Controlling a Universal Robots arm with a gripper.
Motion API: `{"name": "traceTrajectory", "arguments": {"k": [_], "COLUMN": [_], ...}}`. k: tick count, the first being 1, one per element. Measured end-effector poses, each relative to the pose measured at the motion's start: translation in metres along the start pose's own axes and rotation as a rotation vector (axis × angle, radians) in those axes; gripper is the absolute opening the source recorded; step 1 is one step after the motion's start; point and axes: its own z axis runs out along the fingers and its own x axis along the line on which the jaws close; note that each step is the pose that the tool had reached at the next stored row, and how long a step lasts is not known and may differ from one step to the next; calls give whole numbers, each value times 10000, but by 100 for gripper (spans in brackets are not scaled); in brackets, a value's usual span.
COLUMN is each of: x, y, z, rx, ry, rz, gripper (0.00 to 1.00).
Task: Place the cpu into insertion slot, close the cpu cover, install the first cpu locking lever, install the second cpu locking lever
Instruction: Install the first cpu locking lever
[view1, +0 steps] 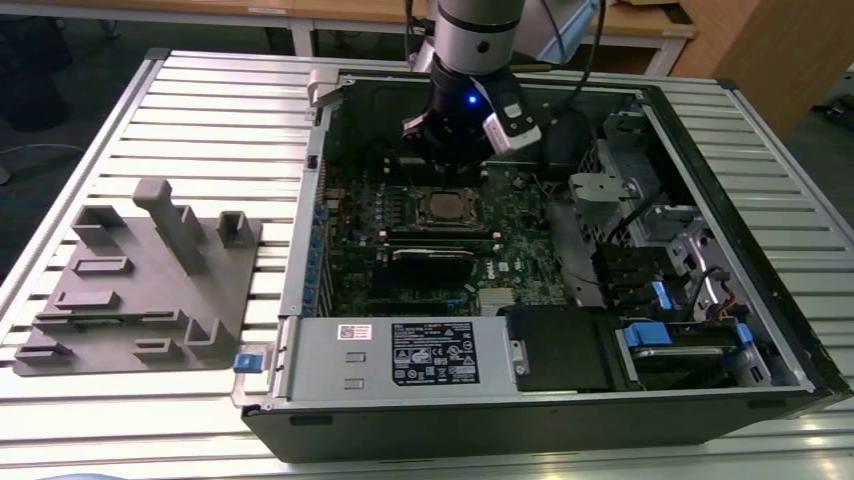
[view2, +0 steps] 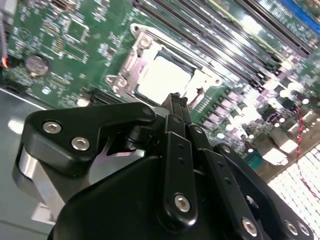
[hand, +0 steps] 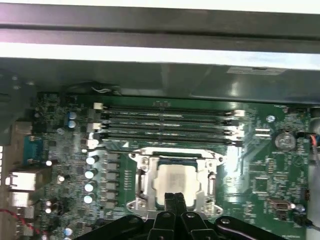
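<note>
Slatted metal table (view1: 200, 120), wooden desks (view1: 654, 30) behind, dark floor (view1: 147, 38).

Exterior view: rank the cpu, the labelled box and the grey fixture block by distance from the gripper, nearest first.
From the gripper:
1. cpu, just under the gripper, mid-board.
2. labelled box, inside the case, along its front wall.
3. grey fixture block, outside the case, at the exterior view's left.
</note>
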Motion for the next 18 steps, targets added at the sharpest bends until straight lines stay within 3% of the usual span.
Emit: {"name": "traceTrajectory", "arguments": {"k": [7,18], "x": [187,208], "y": [6,8], "z": [8,-19], "rx": [-3,-1], "ry": [-1,0], "rz": [0,2], "gripper": [11,11]}}
